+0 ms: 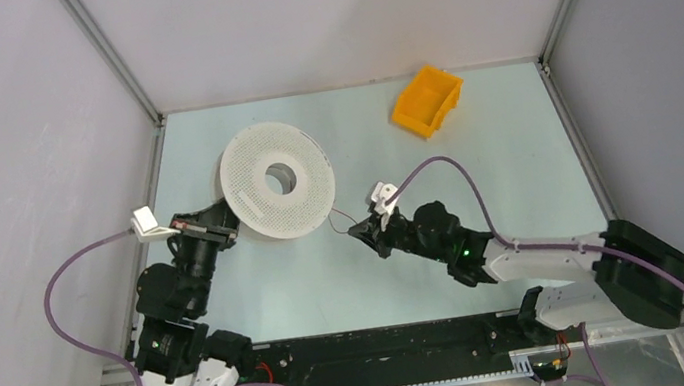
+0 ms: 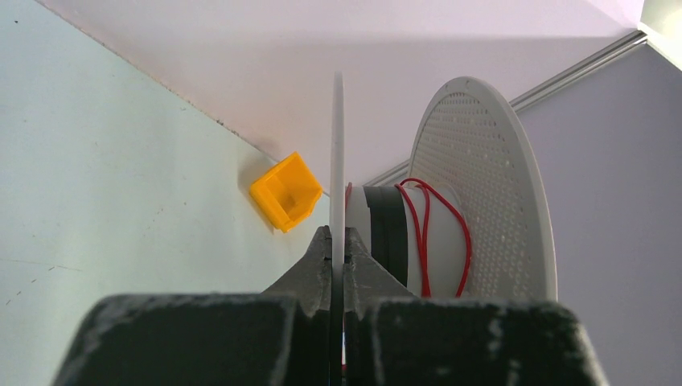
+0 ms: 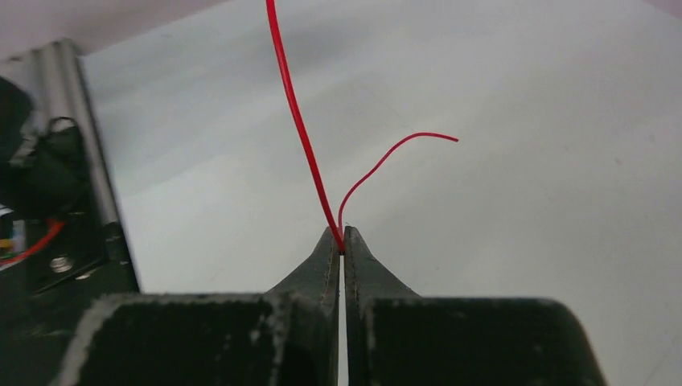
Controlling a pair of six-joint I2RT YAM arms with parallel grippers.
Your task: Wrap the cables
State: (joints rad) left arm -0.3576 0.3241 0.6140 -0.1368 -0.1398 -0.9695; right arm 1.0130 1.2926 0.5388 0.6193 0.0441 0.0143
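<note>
Pale table (image 1: 515, 159): your left gripper (image 2: 337, 245) clamps the spool (image 1: 264, 204) rim to steady it, while your right gripper (image 3: 341, 241) pinches the red wire (image 3: 299, 121), apparently for winding.

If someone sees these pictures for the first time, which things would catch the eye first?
The large white perforated spool, left of centre and held above the table, stands out first; the left gripper is shut on the edge of one flange. Next comes the thin red wire: a few turns lie on the spool's hub, and the right gripper pinches it near the centre. A bright orange bin sits by the far edge, right of centre.
</note>
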